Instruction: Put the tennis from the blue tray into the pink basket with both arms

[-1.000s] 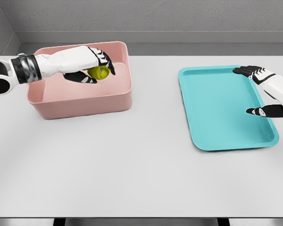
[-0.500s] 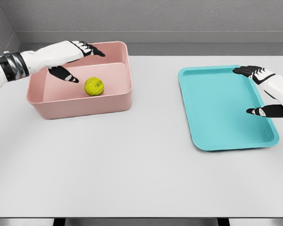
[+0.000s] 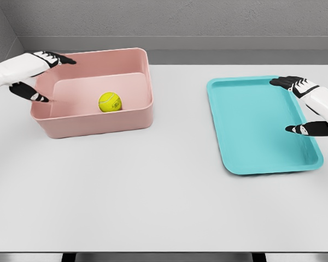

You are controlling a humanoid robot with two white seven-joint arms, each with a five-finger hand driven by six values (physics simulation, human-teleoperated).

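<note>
White table (image 3: 153, 191): tennis ball (image 3: 110, 102) in pink basket (image 3: 98, 123), beside open left hand (image 3: 35, 76)

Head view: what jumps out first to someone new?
The yellow tennis ball lying inside the pink basket at the table's left. Opposite it, the blue tray on the right holds nothing. The open left hand hangs at the basket's left rim, and the open right hand over the tray's right edge.

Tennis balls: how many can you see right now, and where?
1. The tennis ball lies inside the pink basket, on its floor near the front wall. The blue tray holds none. Nothing in view looks able to hide another.
</note>
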